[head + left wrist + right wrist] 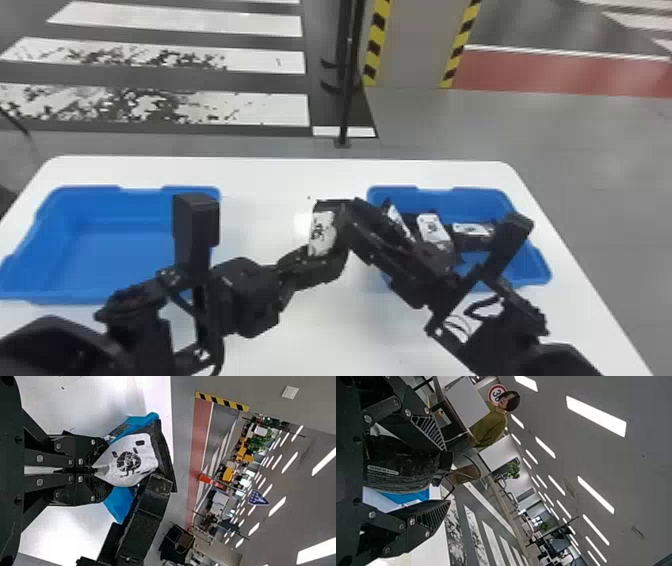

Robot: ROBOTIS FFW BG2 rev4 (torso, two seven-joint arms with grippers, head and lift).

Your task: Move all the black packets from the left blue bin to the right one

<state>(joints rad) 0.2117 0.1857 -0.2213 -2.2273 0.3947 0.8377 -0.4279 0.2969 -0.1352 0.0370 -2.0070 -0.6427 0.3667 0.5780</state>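
Here's the left gripper (320, 262), out over the middle of the table, and its two fingers are pinched together on the edge of a black packet (321, 233), white label showing. No daylight between those fingers at all! And right up close, from the other side, there's the right gripper (360, 225), fingers spread wide, with the packet's black body in the gap between them. It lies up against one finger (429, 431), while the other finger (429, 514) stands apart from it. So the left has the grip, the right is open around the packet, and we're between the two bins.

Just beyond, into the right blue bin (537, 267): three more packets in there, one leaning (398, 222) near the right arm, one beside it (432, 229), and one lying crosswise (471, 230) further right. Over the other way sits the left blue bin (100, 295). Both bins rest on the white table (280, 175), and past its far edge stands a thin black post (345, 100) on the floor.
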